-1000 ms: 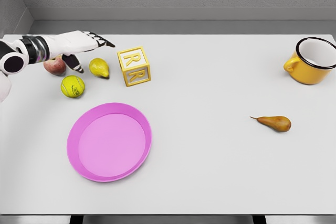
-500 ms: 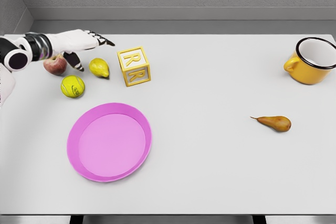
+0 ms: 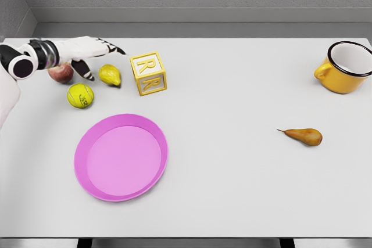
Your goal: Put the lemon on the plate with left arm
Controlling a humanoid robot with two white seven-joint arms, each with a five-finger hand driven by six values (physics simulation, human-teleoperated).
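Lemon [image 3: 110, 75]: small, yellow, pointed tip, lying on the counter [image 3: 232, 172] between the peach [image 3: 60, 73] and the lettered block [image 3: 148, 73]. My left hand [image 3: 87, 50] hovers just behind it, fingers spread, holding nothing. One each: lemon, peach, tennis ball [image 3: 80, 95], block, pink plate [image 3: 121, 157], pear [image 3: 303, 136], yellow mug [image 3: 344, 66]. Counter is plain white; grey wall behind.

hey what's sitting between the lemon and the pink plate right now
In the head view, only bare white table lies between the lemon and the plate. The tennis ball sits just left of that stretch, not in it.
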